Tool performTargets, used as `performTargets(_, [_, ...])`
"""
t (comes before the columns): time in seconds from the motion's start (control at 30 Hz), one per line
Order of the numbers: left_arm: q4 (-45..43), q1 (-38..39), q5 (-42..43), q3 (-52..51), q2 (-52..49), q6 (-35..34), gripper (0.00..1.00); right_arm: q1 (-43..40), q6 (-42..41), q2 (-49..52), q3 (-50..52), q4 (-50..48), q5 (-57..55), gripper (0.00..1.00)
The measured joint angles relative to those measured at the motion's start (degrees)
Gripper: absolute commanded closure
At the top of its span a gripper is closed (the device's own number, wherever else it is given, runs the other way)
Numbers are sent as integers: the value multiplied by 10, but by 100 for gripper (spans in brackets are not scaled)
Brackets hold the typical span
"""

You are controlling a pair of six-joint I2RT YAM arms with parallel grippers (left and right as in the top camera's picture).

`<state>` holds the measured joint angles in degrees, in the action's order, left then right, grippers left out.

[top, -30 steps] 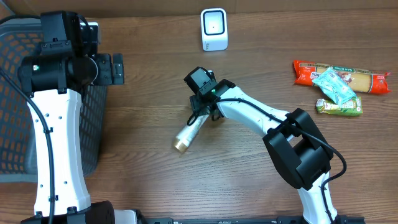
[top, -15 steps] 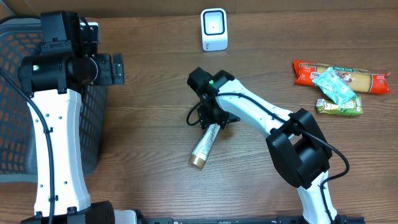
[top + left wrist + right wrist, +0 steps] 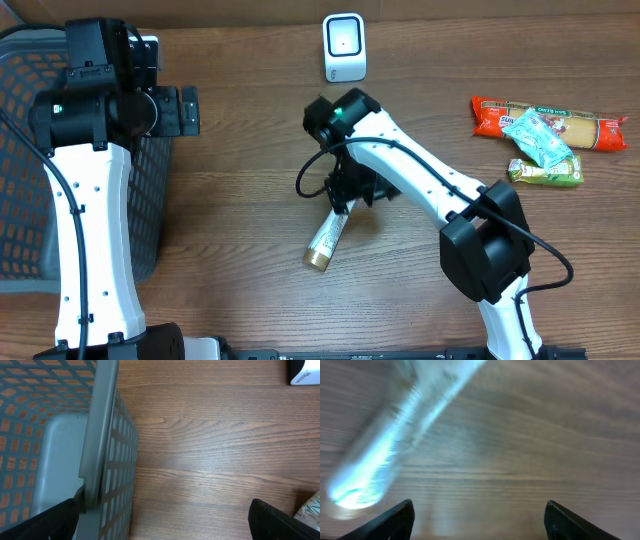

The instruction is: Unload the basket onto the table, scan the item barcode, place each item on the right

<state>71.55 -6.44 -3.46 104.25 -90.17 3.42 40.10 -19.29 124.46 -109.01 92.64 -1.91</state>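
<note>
The tube (image 3: 327, 237) lies ahead of the spread fingers of the right gripper (image 3: 479, 512), far from the scanner (image 3: 345, 47): scan seemingly pending; left gripper (image 3: 162, 507) spread too.

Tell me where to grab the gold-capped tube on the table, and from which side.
Grip the tube at mid-body, bringing the right tool straight down from above and closing across its width. It lies flat and slanted, gold cap toward the near edge, and the round body looks slim across.
</note>
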Motion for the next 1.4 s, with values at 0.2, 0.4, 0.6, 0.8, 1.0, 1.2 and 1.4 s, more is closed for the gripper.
performTargets(0.2, [0,0,0,0,0,0,1,3,9,0,104,-42,41,25])
performTargets(0.4, [0,0,0,0,0,0,0,48,13,0,165,-112,89,25])
performTargets(0.6, [0,0,0,0,0,0,0,117,14,0,165,-209,113,20])
performTargets(0.8, [0,0,0,0,0,0,1,138,11,0,164,-282,123,21])
performTargets(1.0, [0,0,0,0,0,0,1,99,-2,0,159,-377,113,21])
performTargets(1.2, [0,0,0,0,0,0,0,56,-3,0,156,-556,90,18])
performTargets(1.4, [0,0,0,0,0,0,1,28,74,0,127,-568,71,18])
